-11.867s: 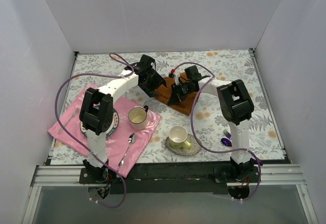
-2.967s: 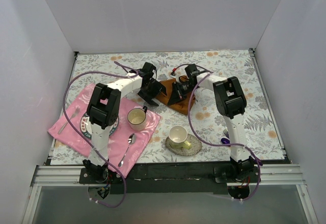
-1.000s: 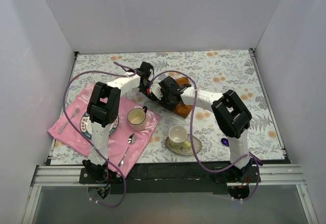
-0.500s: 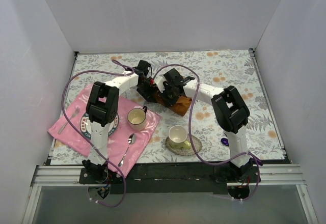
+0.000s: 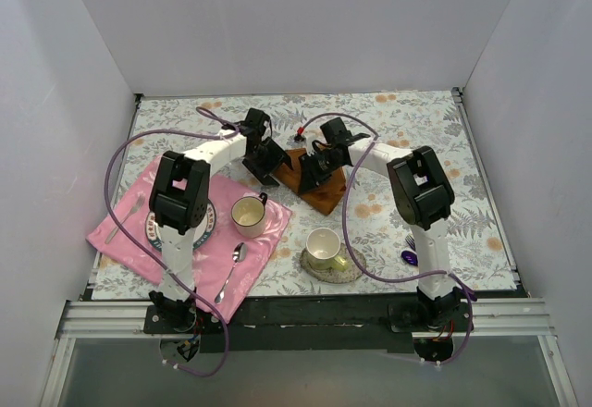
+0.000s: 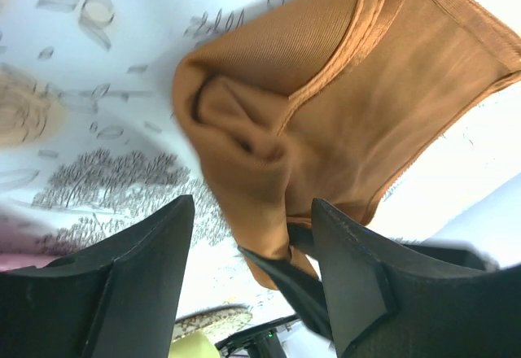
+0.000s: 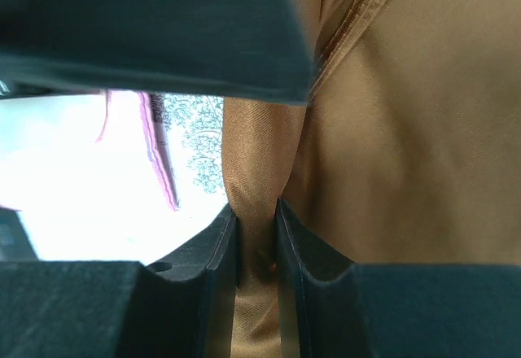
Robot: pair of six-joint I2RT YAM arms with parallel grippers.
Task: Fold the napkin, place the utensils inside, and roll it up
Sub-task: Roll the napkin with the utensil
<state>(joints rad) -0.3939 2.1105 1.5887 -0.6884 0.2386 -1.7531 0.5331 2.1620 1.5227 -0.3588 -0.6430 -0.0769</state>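
Note:
The rust-orange napkin [image 5: 314, 185] lies bunched and partly folded on the floral table between my two grippers. My right gripper [image 5: 319, 160] is starting to open on a raised fold of the napkin [image 7: 391, 130], the cloth between its pads [image 7: 255, 220]. My left gripper [image 5: 268, 160] stands open at the napkin's left end. A crumpled lobe of the napkin [image 6: 350, 106] hangs between its spread fingers [image 6: 252, 211] without being pinched. The utensils [image 5: 410, 252], a fork and a purple spoon, lie by the right arm's base, partly hidden behind it.
A pink cloth [image 5: 129, 236] at the left carries a plate [image 5: 209, 225], a cup [image 5: 250, 213], a silver spoon [image 5: 231, 273] and a fork [image 5: 123, 220]. A second cup [image 5: 323, 245] sits on a saucer at the near middle. The pink cloth's edge [image 7: 155, 150] shows beside the napkin.
My left gripper has stayed open at the napkin. My right gripper has begun to open on a fold of it.

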